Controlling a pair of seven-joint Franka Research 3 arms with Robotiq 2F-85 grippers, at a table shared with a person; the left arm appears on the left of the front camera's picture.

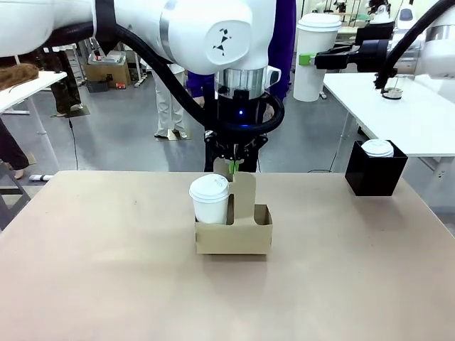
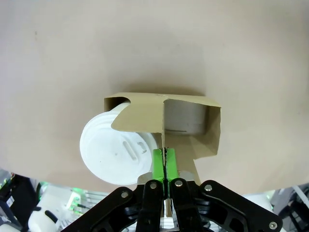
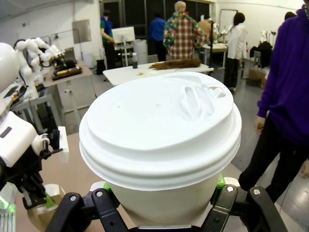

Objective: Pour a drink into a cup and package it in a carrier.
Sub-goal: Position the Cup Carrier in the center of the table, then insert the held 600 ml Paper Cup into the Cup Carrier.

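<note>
table [image 1: 106, 284] bears carrier [image 1: 234, 239]; handle [image 1: 244, 193] clamped in jaws (left)

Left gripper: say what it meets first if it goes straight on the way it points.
The left gripper is shut on the carrier's handle; straight on, it would likely press into the carrier.

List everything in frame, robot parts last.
carrier: 1, brown cardboard, table centre.
carrier cup: 1, white with lid, in the carrier's left pocket.
boxed cup: 1, white with lid, in the black box.
held cup: 1, white with lid, raised off the table.
black box: 1, black, table's far right.
table: 1, tan, under the carrier and box.
person: 1, purple top, beyond the table.
left gripper: 1, black with green pads, shut on the carrier's handle.
right gripper: 1, black with green pads, shut on the held cup.
</note>
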